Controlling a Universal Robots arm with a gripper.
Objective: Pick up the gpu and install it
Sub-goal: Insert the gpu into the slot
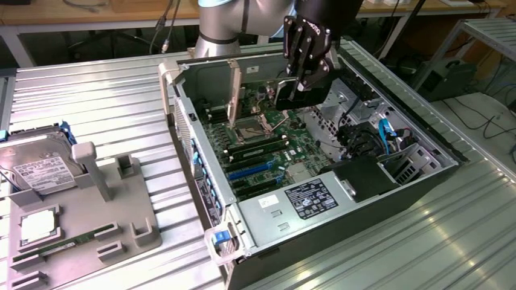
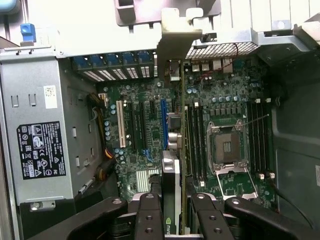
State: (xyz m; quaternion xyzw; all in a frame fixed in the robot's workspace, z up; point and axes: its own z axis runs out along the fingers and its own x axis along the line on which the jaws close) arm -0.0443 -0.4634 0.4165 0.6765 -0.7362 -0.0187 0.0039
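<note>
Lying open on the ribbed metal worktop (image 1: 96, 103), toward its far edge, the computer case (image 1: 427, 175) exposes its motherboard (image 1: 266, 151). The gripper (image 1: 300, 86) hangs above the board's far end, clenched on the gpu (image 1: 292, 98), which it carries edge-on, clear of any slot, near the CPU socket (image 2: 227, 147). Lowered off-line, the card's edge could strike the socket lever or memory latches, and its bracket might snag the case's rear wall. The power supply (image 1: 278, 214) bears a black label (image 1: 310, 196) with print too small to read. A green mark on the card is possibly Nvidia's.
</note>
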